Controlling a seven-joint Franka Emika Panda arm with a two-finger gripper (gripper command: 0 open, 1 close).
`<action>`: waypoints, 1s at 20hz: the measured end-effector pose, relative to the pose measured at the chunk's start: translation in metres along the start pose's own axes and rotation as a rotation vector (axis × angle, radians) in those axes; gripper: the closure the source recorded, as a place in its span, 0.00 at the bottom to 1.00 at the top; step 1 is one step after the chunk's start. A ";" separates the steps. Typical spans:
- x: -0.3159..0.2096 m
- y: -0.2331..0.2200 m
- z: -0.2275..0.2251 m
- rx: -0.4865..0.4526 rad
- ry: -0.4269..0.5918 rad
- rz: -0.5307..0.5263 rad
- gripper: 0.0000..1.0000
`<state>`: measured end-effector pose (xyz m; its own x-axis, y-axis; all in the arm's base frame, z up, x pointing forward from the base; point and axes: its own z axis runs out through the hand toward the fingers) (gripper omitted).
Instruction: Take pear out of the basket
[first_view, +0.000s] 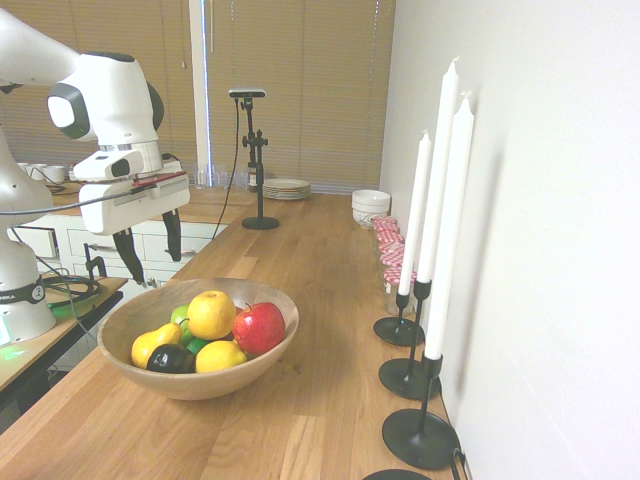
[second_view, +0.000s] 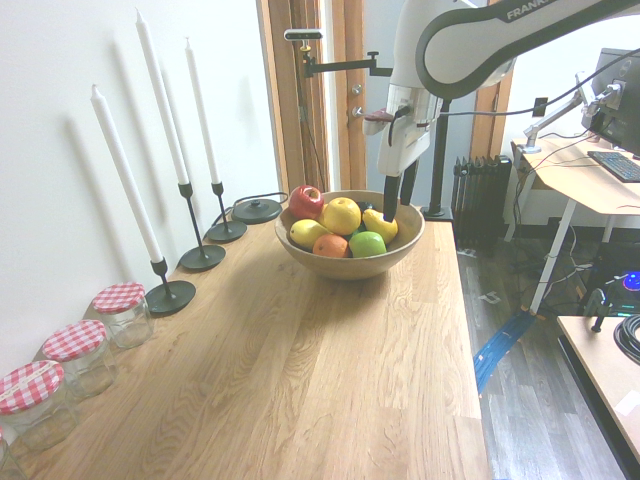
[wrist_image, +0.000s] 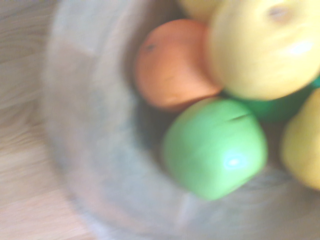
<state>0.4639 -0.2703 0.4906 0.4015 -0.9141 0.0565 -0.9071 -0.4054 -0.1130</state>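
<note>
Counter: light oak wooden counter (first_view: 330, 300) carrying the bowl.
Basket: wide, shallow round light-brown wooden basket (first_view: 140, 375) near the counter's left edge.
Pear: plump tapered yellow pear (first_view: 211, 314) on the left side of the fruit pile, beside the dark avocado.
Fingers: the white arm's dark fingers (first_view: 148, 248) spread open and empty, above the basket's far left rim.
Candles: tall white candles (first_view: 440, 190) in black holders, right by the wall.

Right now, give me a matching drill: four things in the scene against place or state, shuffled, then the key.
1. pear
2. red apple
3. gripper
4. candles

A. open, holding nothing, above the basket's rim
B. standing along the wall
C. left side of the fruit pile
D. in the basket, on the side toward the candles

Pairs: 1-C, 2-D, 3-A, 4-B
</note>
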 end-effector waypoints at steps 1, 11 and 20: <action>0.008 0.002 0.002 -0.003 -0.004 0.007 0.00; 0.076 -0.011 0.030 -0.013 -0.034 0.043 0.00; 0.101 -0.045 0.033 -0.027 -0.038 0.021 0.00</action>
<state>0.5495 -0.3451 0.4688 0.3867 -0.9221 0.0167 -0.9182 -0.3866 -0.0866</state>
